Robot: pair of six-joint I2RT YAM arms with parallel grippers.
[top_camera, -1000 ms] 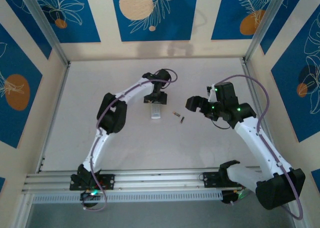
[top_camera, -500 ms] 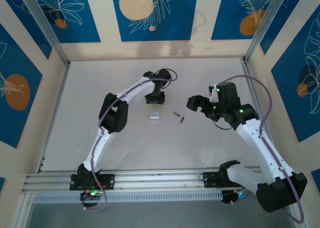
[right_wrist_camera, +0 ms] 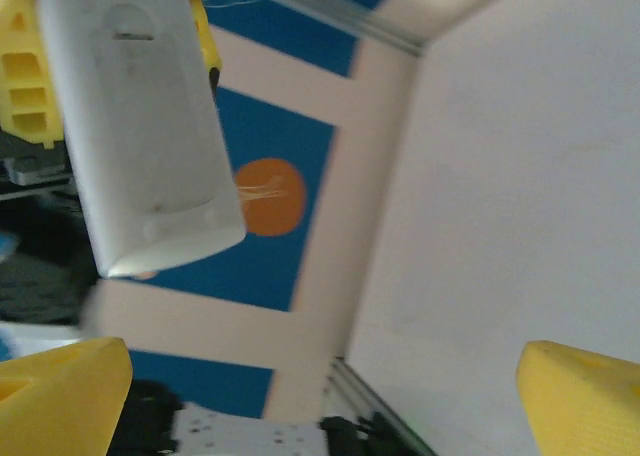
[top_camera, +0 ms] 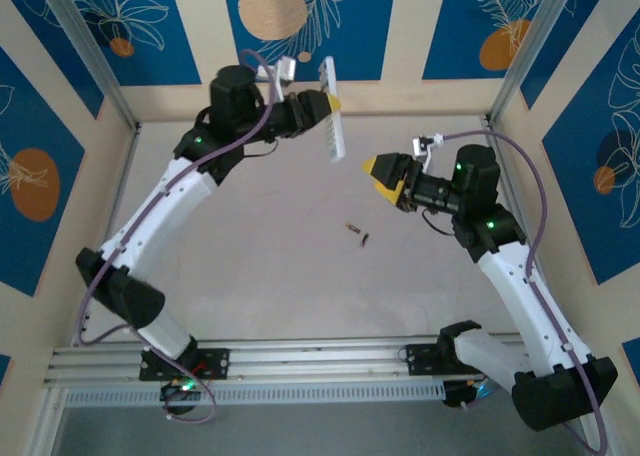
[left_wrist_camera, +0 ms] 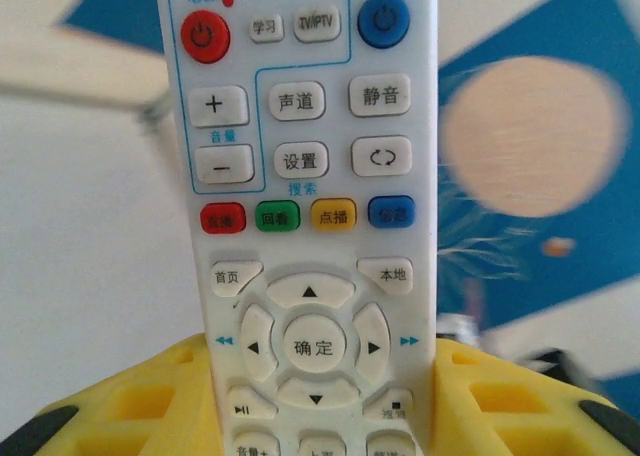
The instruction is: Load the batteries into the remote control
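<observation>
My left gripper (top_camera: 327, 104) holds the white remote control (top_camera: 337, 139) high in the air near the back wall, shut around its middle. In the left wrist view its button face (left_wrist_camera: 300, 176) stands upright between the yellow fingers (left_wrist_camera: 500, 396). In the right wrist view the remote's plain back (right_wrist_camera: 140, 126) faces the camera. My right gripper (top_camera: 385, 179) hangs open to the right of the remote, its yellow fingers (right_wrist_camera: 60, 396) wide apart and holding nothing. Two small dark batteries (top_camera: 351, 226) (top_camera: 365, 240) lie on the table below.
The white table (top_camera: 280, 266) is bounded by blue-and-cream panelled walls (top_camera: 300, 26) with metal corner posts (top_camera: 95, 71). A rail (top_camera: 320, 361) runs along the near edge.
The left arm has lifted the remote off the table and raised it toward the back wall. The right gripper has risen and turned to face the remote.
</observation>
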